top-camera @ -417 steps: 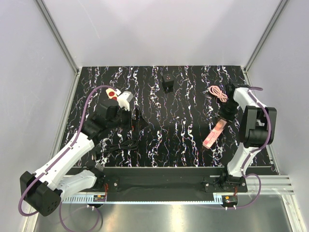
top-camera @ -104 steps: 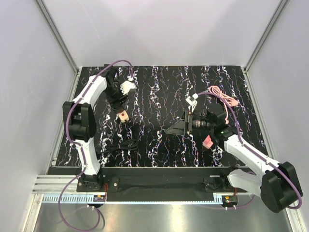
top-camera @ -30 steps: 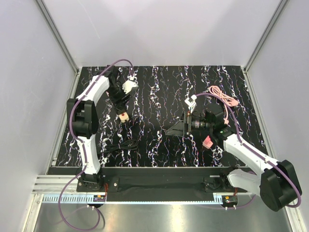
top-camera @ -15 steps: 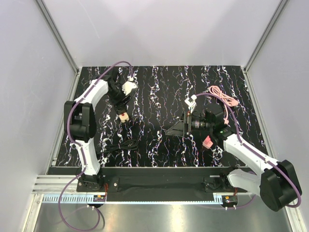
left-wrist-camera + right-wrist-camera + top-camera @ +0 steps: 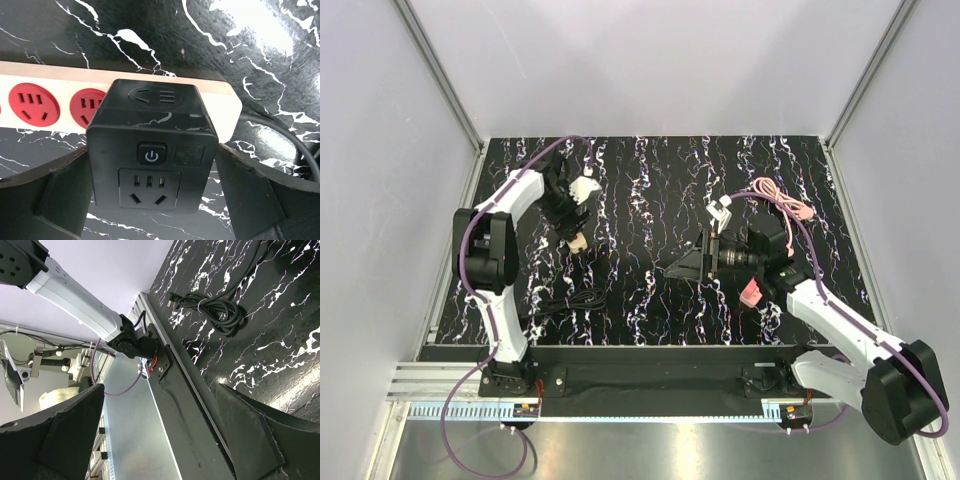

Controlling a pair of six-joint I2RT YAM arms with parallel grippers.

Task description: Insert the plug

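The black cube plug (image 5: 152,150), with a power button and its own socket on top, is seated in the pale power strip (image 5: 50,85) next to two red sockets. My left gripper (image 5: 152,167) is open, one finger on each side of the plug and neither pressing it. From above, the left gripper (image 5: 566,212) covers the plug; only the strip's end (image 5: 577,241) shows. My right gripper (image 5: 670,270) is open over the table's middle and points left. Nothing sits between its fingers (image 5: 65,430).
The strip's black cord (image 5: 280,135) runs off to the right. A coiled black cable (image 5: 565,300) lies near the front left. A pink cable (image 5: 780,195) lies at the back right, and a small pink object (image 5: 752,293) rests beside the right arm.
My left gripper's jaws have spread off the plug, which stays in the strip, and the gripper has shifted slightly toward the front. The right arm has barely moved.
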